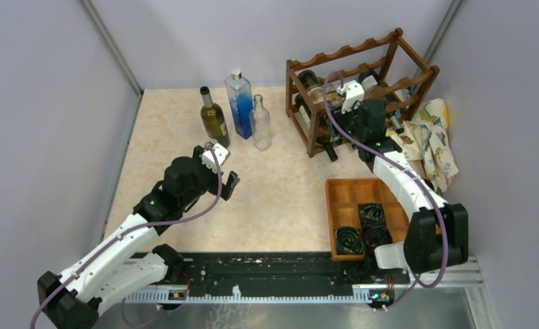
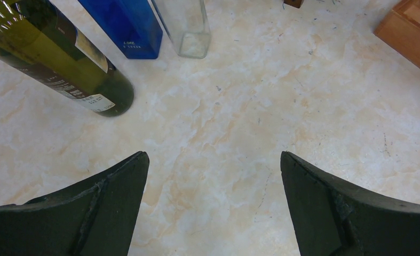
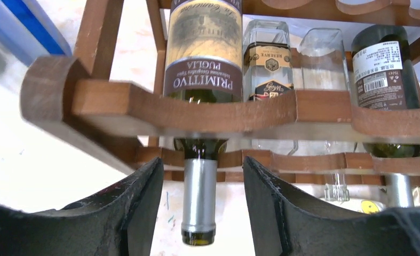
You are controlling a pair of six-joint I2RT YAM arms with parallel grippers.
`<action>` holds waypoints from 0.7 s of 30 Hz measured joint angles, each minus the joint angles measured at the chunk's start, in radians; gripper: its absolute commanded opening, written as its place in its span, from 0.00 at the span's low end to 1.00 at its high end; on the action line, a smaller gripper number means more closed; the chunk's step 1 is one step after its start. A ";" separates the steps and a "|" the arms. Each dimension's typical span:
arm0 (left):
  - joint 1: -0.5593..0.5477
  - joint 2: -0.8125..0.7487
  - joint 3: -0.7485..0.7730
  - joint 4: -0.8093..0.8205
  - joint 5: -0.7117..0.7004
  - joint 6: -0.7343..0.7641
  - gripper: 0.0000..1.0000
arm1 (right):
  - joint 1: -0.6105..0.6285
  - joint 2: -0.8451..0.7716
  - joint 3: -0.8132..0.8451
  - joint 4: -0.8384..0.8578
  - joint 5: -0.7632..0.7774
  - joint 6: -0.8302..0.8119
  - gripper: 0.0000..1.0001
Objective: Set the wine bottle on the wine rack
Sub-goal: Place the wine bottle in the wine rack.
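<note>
The wine rack (image 1: 352, 51) of dark reddish wood stands at the back right; its wavy rail (image 3: 197, 112) crosses the right wrist view. A dark wine bottle (image 3: 202, 48) with a silver-capped neck (image 3: 198, 197) lies in the rack, neck pointing out. My right gripper (image 3: 202, 160) is open at the rack's front (image 1: 338, 133). Its fingers flank that neck with a gap on each side. Another green wine bottle (image 1: 214, 118) (image 2: 63, 58) stands on the table. My left gripper (image 1: 229, 185) (image 2: 214, 154) hangs wide open just in front of it, holding nothing.
A blue bottle (image 1: 240, 106) (image 2: 130, 26) and a clear bottle (image 1: 260, 125) (image 2: 189, 26) stand beside the green one. More bottles (image 3: 381, 69) lie in the rack. A flat wooden compartment tray (image 1: 348, 192) sits front right, a patterned cloth (image 1: 434, 137) behind it.
</note>
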State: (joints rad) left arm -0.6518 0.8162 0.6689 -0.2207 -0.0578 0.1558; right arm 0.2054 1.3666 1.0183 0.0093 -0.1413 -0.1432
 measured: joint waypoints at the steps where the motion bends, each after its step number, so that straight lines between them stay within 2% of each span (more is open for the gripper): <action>1: 0.000 0.000 0.000 0.000 0.000 0.000 0.99 | 0.000 -0.016 -0.014 0.001 -0.003 -0.005 0.56; 8: 0.000 0.000 0.000 0.000 0.000 0.000 0.99 | -0.042 -0.078 -0.112 -0.006 -0.079 -0.023 0.55; 14: 0.000 0.000 0.000 0.000 0.000 0.000 0.99 | -0.080 -0.071 -0.169 -0.019 -0.118 -0.021 0.53; 21: 0.000 0.000 0.000 0.000 0.000 0.003 0.99 | -0.082 -0.010 -0.167 -0.017 -0.126 -0.011 0.31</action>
State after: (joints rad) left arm -0.6518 0.8162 0.6689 -0.2207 -0.0578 0.1585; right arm 0.1230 1.3571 0.8516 -0.0078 -0.2676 -0.1547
